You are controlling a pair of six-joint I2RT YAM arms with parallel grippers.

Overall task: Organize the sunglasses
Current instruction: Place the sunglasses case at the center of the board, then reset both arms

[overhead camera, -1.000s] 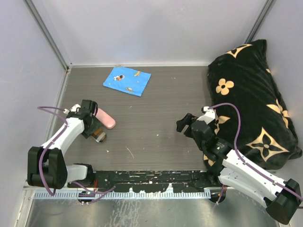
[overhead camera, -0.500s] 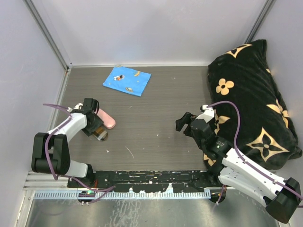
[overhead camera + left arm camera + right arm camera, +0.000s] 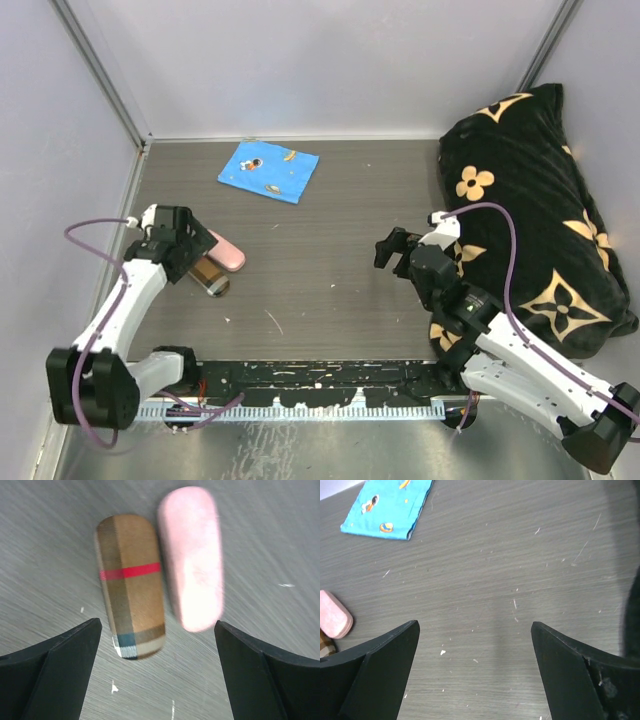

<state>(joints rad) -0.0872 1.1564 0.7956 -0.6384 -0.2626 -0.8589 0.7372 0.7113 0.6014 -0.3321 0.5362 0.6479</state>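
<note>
No sunglasses show in any view; both pairs are hidden or out of view. A pink oval glasses case (image 3: 192, 570) and a slim brown plaid glasses case (image 3: 131, 582) lie closed side by side on the grey table, at the left in the top view, where the pink case (image 3: 226, 253) lies behind the brown case (image 3: 211, 278). My left gripper (image 3: 172, 243) hovers over them, open and empty, its fingers (image 3: 55, 670) wide apart. My right gripper (image 3: 393, 250) is open and empty over bare table at centre right.
A blue patterned cloth (image 3: 268, 170) lies flat at the back. A large black bag with tan flower prints (image 3: 535, 200) fills the right side, close to the right arm. Grey walls close the table at the left and back.
My left gripper has risen a little and is still over the two cases. The cases stay where they were. My right gripper has risen a little and opened wider.
</note>
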